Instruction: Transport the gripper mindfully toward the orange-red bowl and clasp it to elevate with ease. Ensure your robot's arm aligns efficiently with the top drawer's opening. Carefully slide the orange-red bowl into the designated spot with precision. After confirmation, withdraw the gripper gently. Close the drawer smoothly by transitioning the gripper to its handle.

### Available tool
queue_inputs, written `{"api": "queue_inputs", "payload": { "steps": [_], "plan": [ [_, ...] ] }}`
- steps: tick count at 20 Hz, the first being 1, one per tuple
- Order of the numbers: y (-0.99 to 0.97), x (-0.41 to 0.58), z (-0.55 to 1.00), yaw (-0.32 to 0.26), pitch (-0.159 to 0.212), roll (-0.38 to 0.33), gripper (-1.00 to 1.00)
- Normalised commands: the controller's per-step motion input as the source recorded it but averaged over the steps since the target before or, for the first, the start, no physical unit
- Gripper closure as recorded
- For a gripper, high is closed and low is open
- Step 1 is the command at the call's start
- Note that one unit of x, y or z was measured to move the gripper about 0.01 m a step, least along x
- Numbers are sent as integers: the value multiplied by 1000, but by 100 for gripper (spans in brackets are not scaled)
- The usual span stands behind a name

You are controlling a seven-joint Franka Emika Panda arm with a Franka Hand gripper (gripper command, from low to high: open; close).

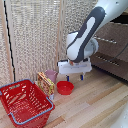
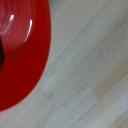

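Observation:
The orange-red bowl point(image 1: 65, 88) rests on the light wooden floor, small, round and glossy. My gripper point(image 1: 75, 78) hangs just above it and slightly toward the exterior view's right, with both blue-tipped fingers pointing down, open and holding nothing. The white and dark grey arm point(image 1: 87, 32) reaches down from the upper right. In the wrist view the bowl point(image 2: 22, 55) fills one side, very close, beside bare floor boards. The top drawer point(image 1: 112, 35) with its silver handle point(image 1: 106, 40) is at the exterior view's right; I cannot tell how far out it stands.
A big red lattice basket point(image 1: 25, 103) stands at the front left. Beside the bowl are a pink cup point(image 1: 51, 75) and a yellow box point(image 1: 45, 83). A lower drawer front point(image 1: 107, 62) sits under the top one. Pale slatted panels point(image 1: 35, 35) line the back.

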Motion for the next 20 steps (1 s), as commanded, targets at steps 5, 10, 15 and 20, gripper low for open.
{"api": "queue_inputs", "payload": {
  "steps": [5, 10, 15, 20],
  "plan": [
    [102, -50, -392, 36, -17, -170, -100],
    [5, 49, -237, 89, -109, -30, 100],
    [9, 60, -118, 63, -101, -1, 100],
    [47, 0, -73, 6, -105, -23, 100]
  ]
}}
